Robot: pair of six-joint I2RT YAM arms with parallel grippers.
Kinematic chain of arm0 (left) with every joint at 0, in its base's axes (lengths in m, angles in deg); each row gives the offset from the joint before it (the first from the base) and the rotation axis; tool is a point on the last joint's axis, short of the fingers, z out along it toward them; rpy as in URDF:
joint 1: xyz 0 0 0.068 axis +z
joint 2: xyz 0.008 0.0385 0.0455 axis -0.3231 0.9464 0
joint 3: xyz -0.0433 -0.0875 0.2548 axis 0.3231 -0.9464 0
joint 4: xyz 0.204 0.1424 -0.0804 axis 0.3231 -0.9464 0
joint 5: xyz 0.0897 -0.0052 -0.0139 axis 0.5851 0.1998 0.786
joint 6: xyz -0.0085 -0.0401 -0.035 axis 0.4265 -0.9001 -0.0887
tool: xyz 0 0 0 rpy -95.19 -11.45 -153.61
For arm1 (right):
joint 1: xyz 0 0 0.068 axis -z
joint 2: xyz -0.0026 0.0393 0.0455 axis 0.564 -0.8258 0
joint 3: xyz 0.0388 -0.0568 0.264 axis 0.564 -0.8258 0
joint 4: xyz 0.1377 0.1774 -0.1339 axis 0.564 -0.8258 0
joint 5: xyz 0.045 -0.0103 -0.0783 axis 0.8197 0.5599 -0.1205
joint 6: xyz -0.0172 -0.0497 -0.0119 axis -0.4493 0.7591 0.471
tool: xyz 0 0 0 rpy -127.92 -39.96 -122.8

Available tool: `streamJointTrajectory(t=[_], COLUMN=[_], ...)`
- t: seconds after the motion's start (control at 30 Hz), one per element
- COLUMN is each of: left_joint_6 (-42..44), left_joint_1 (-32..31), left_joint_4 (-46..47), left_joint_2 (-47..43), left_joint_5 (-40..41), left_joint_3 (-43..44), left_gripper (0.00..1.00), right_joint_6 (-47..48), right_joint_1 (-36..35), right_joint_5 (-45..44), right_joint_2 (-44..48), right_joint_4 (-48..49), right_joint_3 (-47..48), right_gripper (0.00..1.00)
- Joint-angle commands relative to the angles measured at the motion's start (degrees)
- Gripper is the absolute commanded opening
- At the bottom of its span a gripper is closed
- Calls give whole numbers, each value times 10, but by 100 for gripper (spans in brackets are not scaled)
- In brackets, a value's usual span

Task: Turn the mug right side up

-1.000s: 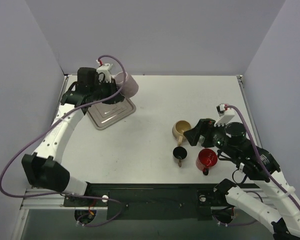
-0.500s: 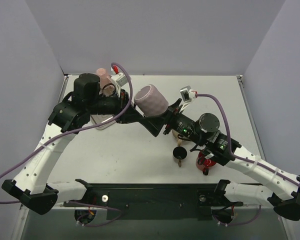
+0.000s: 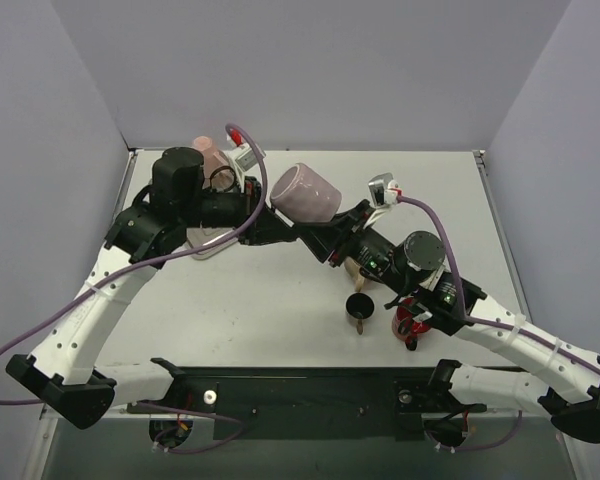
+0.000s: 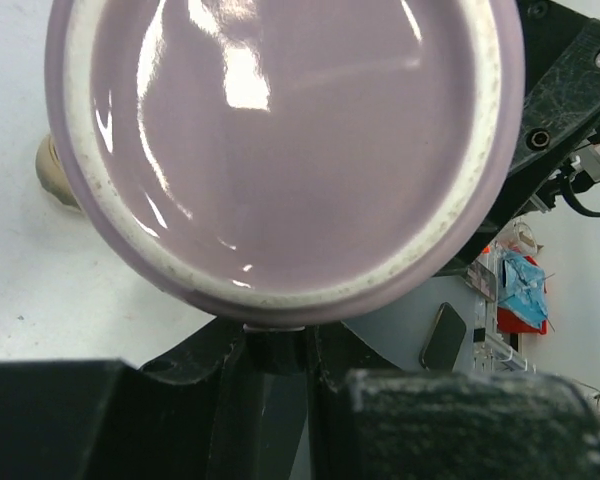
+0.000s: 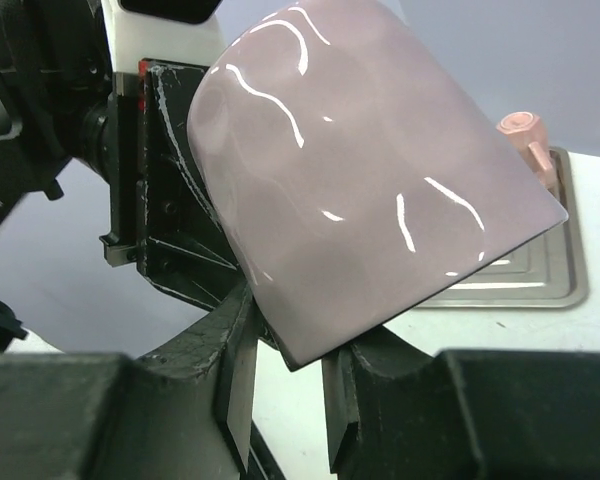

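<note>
Glossy lavender ceramic mug [image 3: 308,193] is airborne, just right of the square metal tray [image 5: 530,275], hanging between both arms.
- Not upright: the long axis lies roughly sideways, tilted. The glazed base with its pale unglazed ring faces back toward the tray and fills the left wrist view. The other end points away from the tray; the mouth isn't visible in any view.
- Left gripper [image 4: 276,350]: fingers nearly together, pinching the mug's handle from below.
- Right gripper [image 5: 288,385]: fingers straddle the lower corner of the mug wall with a narrow gap. At least one finger looks in contact; can't tell if it's actually clamped.

Counts:
- 1 lavender mug.
- 3 other cups on the table, all right of the tray and nearer the arm bases: tan mug [image 4: 50,175], mostly hidden, small black cup [image 3: 359,305], red mug [image 3: 410,328].
- 1 tray.
- 1 pink item [image 3: 208,155] at the tray's far side, type unclear.
</note>
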State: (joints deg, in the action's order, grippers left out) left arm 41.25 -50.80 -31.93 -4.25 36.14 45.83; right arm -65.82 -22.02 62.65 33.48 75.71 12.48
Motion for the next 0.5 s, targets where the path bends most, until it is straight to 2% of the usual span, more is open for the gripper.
streamJointTrajectory(t=[0.0, 0.03, 0.07, 0.13, 0.17, 0.23, 0.33, 0.47], left_joint_6=[57, 56, 64, 83, 88, 102, 125, 157], left_joint_1=[-21, -20, -18, -3, 6, 63, 167, 214], left_joint_4=[-41, -43, -56, -72, -82, -84, -79, -60], left_joint_2=[0, 5, 6, 9, 7, 3, 2, 26], left_joint_5=[-37, -16, 1, 62, 100, 110, 106, 197], left_joint_3=[-25, -19, -15, -10, -13, -33, -61, -78], left_gripper=[0, 10, 50, 82, 82, 84, 86, 87], right_joint_6=[66, 73, 83, 88, 89, 77, 71, 61], right_joint_1=[9, 9, 10, 13, 21, 35, 57, 72], right_joint_5=[-63, -69, -76, -104, -115, -122, -99, -44], right_joint_2=[14, 11, 7, -9, -13, -34, -89, -195], right_joint_4=[50, 33, -19, -102, -125, -205, -271, -342], right_joint_3=[29, 36, 57, 88, 96, 116, 135, 173], right_gripper=[0, 0, 0, 0, 0, 0, 0, 0])
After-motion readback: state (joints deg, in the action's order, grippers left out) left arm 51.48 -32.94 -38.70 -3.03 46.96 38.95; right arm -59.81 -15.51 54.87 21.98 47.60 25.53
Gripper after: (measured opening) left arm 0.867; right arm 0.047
